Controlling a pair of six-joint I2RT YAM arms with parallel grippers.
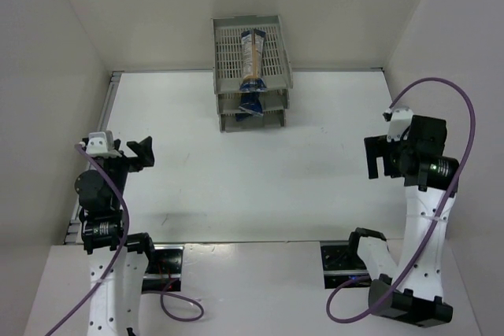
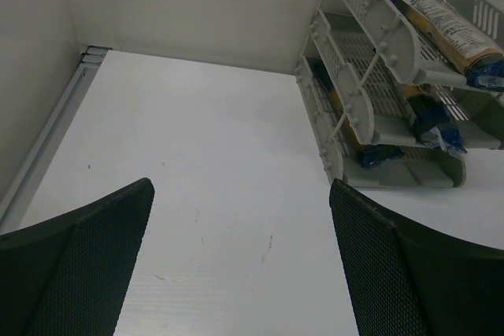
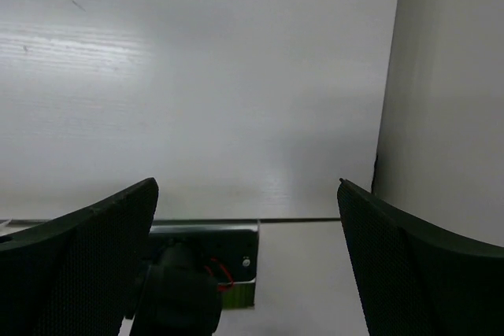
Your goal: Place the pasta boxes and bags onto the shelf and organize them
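Right gripper: hovering, jaws spread wide.
Left gripper: hovering, jaws spread apart.
Shelf: standing by the far wall, carrying pasta packs.
Table: lying between grippers and shelf.

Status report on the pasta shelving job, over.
Left gripper open, empty. Right gripper open, empty. Grey tray rack holds top-tier pasta pack, middle-tier pack, bottom-tier pack. Nothing seen in the way, over.
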